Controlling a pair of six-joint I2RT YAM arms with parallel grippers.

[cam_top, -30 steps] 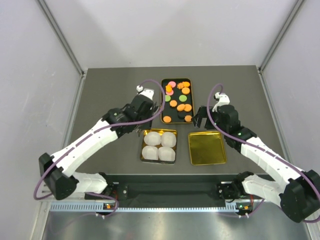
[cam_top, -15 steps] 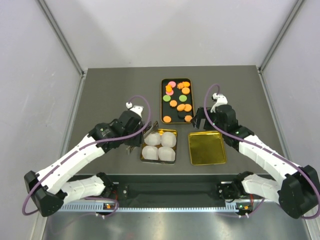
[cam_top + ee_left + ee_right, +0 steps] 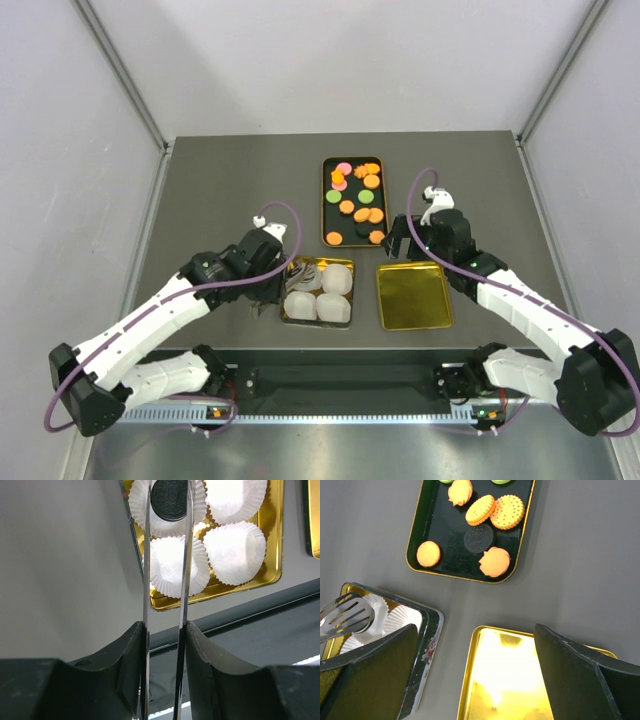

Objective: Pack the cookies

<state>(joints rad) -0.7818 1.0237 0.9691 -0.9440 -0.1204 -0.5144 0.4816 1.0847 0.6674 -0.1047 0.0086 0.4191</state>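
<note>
Left gripper [image 3: 164, 645] was clamped on the tongs [image 3: 186, 555], whose blades pinched a black cookie [image 3: 170, 500] over a white liner [image 3: 165, 527] in the gold tray [image 3: 267, 575]. The right gripper [image 3: 475, 672] hung wide open and empty near the black tray [image 3: 415, 535] of loose cookies [image 3: 480, 510]. Biggest risk, I judged: a low blade snagging and dragging the gold tray. Lesser: crumpling the flimsy liner. Least: an off-centre release leaving the black cookie tilted.
</note>
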